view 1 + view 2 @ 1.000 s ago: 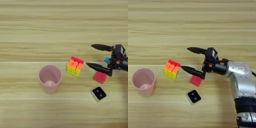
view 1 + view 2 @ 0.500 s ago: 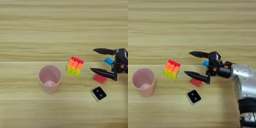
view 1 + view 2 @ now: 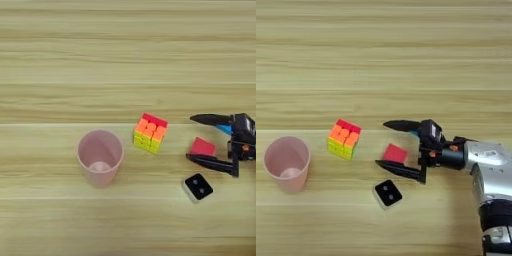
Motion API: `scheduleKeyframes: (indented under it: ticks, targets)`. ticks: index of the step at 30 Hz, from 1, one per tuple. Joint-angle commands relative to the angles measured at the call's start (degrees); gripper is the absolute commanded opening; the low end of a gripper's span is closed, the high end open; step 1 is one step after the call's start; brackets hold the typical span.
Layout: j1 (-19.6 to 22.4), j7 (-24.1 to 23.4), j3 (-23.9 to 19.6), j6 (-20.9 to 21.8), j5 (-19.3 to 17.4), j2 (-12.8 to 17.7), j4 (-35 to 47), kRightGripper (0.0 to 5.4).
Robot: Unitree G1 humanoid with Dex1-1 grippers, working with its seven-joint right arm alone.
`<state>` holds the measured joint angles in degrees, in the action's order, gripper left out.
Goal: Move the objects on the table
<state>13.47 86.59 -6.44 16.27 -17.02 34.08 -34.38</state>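
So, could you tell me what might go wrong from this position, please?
The open gripper has its two fingers either side of the red cube. If it closes off-centre, the cube may twist or slip out. The lower finger lies close to the black-faced cube and could nudge it. The blue bar sits behind the upper finger and might get dragged along.

You'll find no readable text, labels, brands or numbers anywhere. Only marks: two pale dots on the black top face of the small white cube [image 3: 388,193] lying on the counter [image 3: 381,60], and unreadable pale markings on the gripper and arm. Nothing legible elsewhere.
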Motion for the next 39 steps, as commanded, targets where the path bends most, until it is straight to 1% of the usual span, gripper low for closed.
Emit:
scheduleKeyframes:
  ticks: [1, 6, 19, 27, 30, 34, 37, 39]
  targets:
    - [4.80, -1.90, -0.73, 1.88, 0.81, 3.38, -0.99, 5.38]
    - [5.53, -2.22, -0.22, 4.13, 2.52, 3.23, -4.19, 5.38]
    - [7.58, -4.16, 0.72, 7.38, 5.39, 2.55, -9.39, 5.38]
    - [8.68, -5.81, 1.28, 9.26, 7.06, 2.50, -12.46, 4.53]
    - [8.80, -6.00, 1.41, 9.69, 7.20, 2.49, -13.04, 4.14]
    - [9.03, -6.17, 1.54, 10.16, 7.51, 2.51, -13.79, 3.82]
    - [9.04, -6.21, 1.62, 10.40, 7.72, 2.51, -14.11, 3.36]
    - [9.05, -6.24, 1.63, 10.53, 7.79, 2.50, -14.28, 3.21]
